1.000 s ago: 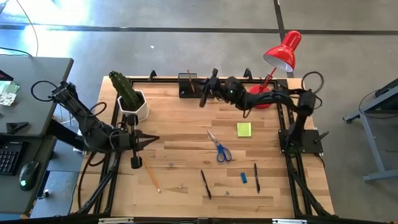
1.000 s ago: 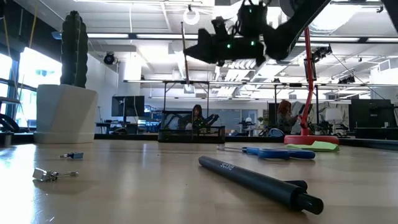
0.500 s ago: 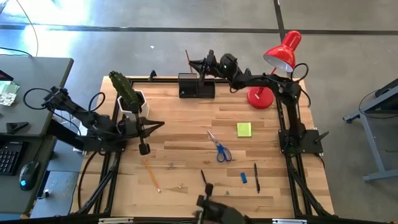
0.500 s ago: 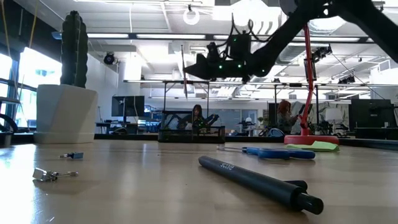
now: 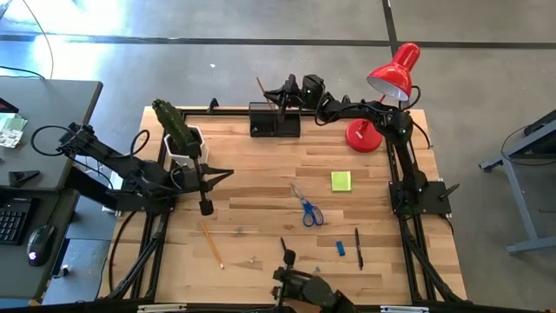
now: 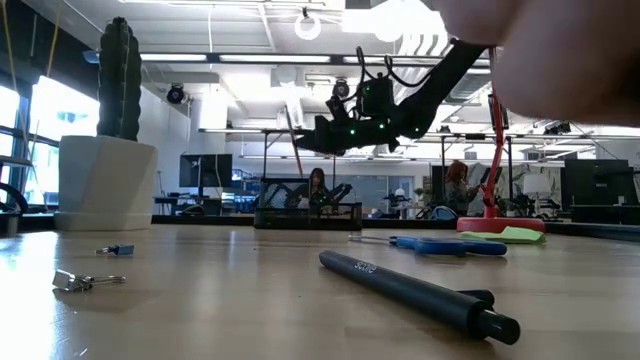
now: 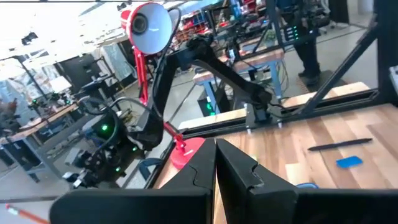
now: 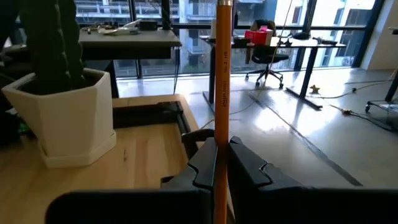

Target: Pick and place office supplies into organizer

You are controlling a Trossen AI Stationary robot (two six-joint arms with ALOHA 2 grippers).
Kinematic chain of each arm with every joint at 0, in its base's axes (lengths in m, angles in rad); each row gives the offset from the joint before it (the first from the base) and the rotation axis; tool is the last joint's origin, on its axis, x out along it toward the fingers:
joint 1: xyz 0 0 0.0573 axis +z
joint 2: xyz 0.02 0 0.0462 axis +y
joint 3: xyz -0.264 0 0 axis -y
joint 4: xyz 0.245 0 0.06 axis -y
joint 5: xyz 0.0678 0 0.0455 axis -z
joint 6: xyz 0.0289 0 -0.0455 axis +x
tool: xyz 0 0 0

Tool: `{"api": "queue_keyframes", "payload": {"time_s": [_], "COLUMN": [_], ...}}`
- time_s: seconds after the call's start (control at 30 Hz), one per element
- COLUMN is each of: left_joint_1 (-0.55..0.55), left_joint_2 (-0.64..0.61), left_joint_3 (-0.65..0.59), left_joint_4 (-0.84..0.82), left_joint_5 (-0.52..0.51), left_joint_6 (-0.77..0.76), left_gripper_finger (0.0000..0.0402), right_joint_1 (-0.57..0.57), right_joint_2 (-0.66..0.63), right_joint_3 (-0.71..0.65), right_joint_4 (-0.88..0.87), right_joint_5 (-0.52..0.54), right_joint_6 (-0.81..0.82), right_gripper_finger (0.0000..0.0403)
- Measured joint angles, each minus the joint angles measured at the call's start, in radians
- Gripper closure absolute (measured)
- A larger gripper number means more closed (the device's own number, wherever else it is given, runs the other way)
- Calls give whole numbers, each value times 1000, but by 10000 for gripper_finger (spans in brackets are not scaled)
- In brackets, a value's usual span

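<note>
— Where the pencil stands upright, what holds it?
— The right tool, its fingers clamped on the pencil, hanging over the black organizer at the table's far edge.
— And the other supplies?
— Loose on the table: blue-handled scissors, a yellow-green sticky-note pad, a second pencil, two black pens, a small blue eraser.
— The left tool?
— The left tool hovers beside the white cactus pot, fingers pressed together, empty.
— Anything else?
— A red desk lamp stands just beside the right arm.
</note>
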Motion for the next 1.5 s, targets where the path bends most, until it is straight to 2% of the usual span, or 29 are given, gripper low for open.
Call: {"api": "queue_keyframes", "payload": {"time_s": [0.17,0.53,0.73,0.83,0.97,1.1,1.23,1.4,1.5], "left_joint_1": [0,0,0,0,0,1,1,1,1], "left_joint_2": [0,0,0,0,0,-2,-2,-2,-2], "left_joint_3": [0,0,0,0,0,0,2,32,39], "left_joint_4": [-18,-65,-75,-75,-75,-68,-53,-51,-51], "left_joint_5": [18,21,20,20,19,19,26,100,140], "left_joint_6": [-65,-152,-166,-146,-103,-56,-15,13,44], "left_gripper_finger": [399,399,399,399,399,399,399,399,399], "right_joint_1": [0,0,6,28,75,148,250,384,451], "right_joint_2": [0,0,-43,-119,-239,-310,-311,-323,-371], "right_joint_3": [0,-1,-2,-2,-2,-1,-3,-63,-127], "right_joint_4": [-64,-108,-126,-241,-595,-946,-1228,-1298,-1275], "right_joint_5": [-13,-13,-40,-37,-25,77,210,364,460], "right_joint_6": [-2,1,13,-62,-183,-205,-154,-46,52], "right_gripper_finger": [373,293,279,281,286,286,286,286,286]}}
